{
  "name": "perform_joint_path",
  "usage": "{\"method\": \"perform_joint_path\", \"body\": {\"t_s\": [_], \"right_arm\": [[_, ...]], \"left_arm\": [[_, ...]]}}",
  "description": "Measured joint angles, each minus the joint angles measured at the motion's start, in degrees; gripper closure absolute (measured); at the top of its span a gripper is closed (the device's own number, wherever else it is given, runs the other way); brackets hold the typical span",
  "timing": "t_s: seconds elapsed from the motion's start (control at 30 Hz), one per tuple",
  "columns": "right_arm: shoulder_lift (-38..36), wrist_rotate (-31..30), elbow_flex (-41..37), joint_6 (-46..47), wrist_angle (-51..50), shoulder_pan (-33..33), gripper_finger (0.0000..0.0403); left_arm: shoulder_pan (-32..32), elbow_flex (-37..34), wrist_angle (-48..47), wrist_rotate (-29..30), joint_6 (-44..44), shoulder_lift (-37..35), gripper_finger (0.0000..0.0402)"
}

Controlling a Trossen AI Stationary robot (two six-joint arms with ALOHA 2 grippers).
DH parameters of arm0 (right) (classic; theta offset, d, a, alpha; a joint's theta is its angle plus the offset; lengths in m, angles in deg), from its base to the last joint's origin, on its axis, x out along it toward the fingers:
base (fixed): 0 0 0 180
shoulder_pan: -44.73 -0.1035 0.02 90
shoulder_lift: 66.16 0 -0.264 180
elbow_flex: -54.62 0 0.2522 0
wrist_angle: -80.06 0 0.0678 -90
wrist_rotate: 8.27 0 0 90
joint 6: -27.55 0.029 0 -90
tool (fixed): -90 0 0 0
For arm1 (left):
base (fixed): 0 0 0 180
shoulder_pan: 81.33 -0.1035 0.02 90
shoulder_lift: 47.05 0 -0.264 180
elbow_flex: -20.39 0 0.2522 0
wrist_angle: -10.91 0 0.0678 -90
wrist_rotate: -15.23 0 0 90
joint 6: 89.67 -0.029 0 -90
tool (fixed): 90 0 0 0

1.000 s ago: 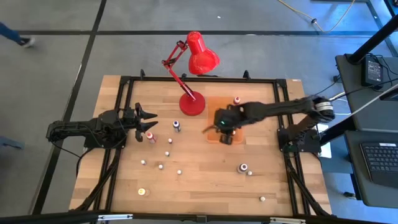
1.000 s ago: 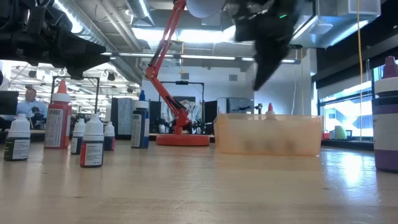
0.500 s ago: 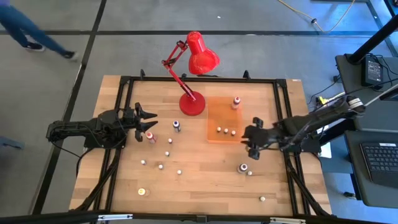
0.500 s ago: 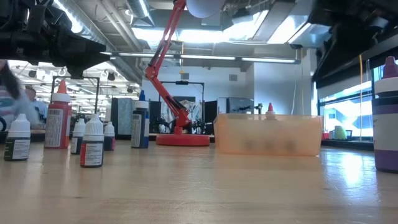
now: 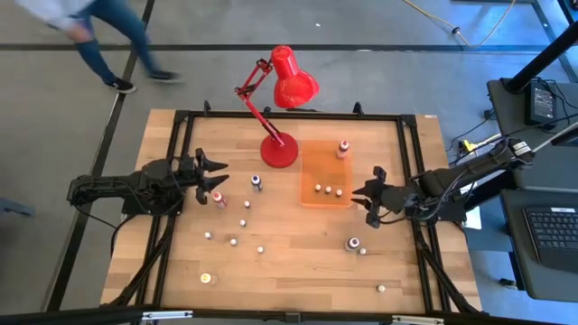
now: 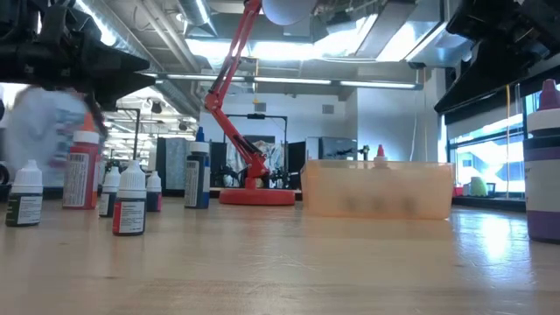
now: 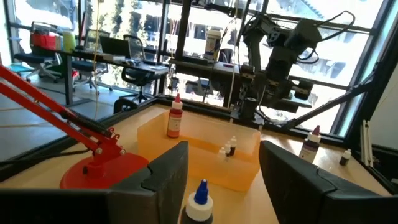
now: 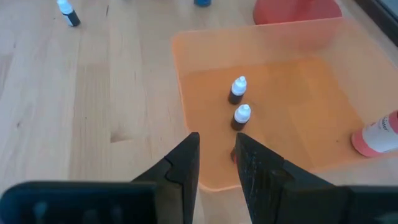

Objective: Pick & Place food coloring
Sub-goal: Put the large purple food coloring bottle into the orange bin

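Several food coloring bottles stand upright on the wooden table, among them a red one (image 5: pixel 219 198), a blue-capped one (image 5: pixel 257 182) and a dark one (image 5: pixel 353 244). Three tiny bottles (image 5: pixel 328 190) and a taller red-bodied one (image 5: pixel 343 147) stand in the orange tray (image 5: pixel 312 158). My right gripper (image 5: pixel 361 193) hovers just right of the tray. Its fingers (image 8: pixel 186 162) are a narrow gap apart with nothing between them. My left gripper (image 5: pixel 219 177) is at the table's left, level and open, and the blue-capped bottle (image 7: pixel 200 202) stands ahead of it.
A red desk lamp (image 5: pixel 280 149) stands on its round base at the far middle, just left of the tray. More small bottles (image 5: pixel 233 241) dot the left-middle and near part of the table. A person walks across the floor beyond the far left corner.
My right gripper has drawn back from above the orange tray toward the table's right edge, and the arm has folded in. The three tiny bottles in the tray now show uncovered. A person has walked past beyond the far edge.
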State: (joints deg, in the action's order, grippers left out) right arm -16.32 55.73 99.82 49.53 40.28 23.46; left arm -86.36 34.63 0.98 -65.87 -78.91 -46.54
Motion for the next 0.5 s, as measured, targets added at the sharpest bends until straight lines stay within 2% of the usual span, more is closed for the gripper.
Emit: {"method": "perform_joint_path", "body": {"t_s": [0.17,0.33,0.4,0.5], "right_arm": [[-0.19,1.1,0.0,0.52,0.32,0.02,0.0296],[-0.1,11.09,0.0,3.15,4.04,0.02,0.0293],[0.04,14.2,0.0,2.19,6.22,0.02,0.0281],[0.02,15.43,0.0,0.37,9.54,0.02,0.0243]], "left_arm": [[0.0,0.01,1.16,0.62,-2.56,0.0,0.0173],[0.0,0.0,1.14,0.55,-2.55,0.0,0.0165],[0.0,0.0,1.14,0.53,-2.53,0.0,0.0167],[0.0,-0.01,1.14,0.46,-1.62,0.0,0.0169]]}}
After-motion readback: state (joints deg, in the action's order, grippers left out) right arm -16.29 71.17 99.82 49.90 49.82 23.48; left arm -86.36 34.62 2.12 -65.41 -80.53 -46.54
